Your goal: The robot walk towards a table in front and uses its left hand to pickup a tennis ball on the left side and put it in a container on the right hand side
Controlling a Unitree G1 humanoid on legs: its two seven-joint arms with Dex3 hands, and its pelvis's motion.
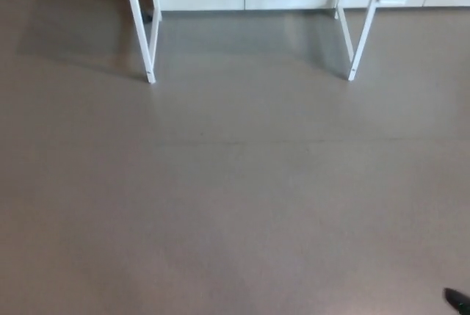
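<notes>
While I looked down, grey floor (235,205), white table legs (147,69) (353,69) and white cabinet fronts showed at the top. The tabletop was out of frame, so I couldn't tell where the tennis ball sat. A black sliver of my right hand (457,302) showed at the corner, grip unreadable.

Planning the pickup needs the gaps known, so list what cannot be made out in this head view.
1. Table top: cut off by the top edge of the head view; only its white legs show.
2. Tennis ball and container: neither shows; anything on the table lies beyond that edge.
3. Right hand at the bottom right corner: cut off by the edge and its grip unreadable.
4. Left hand: not in view.
</notes>
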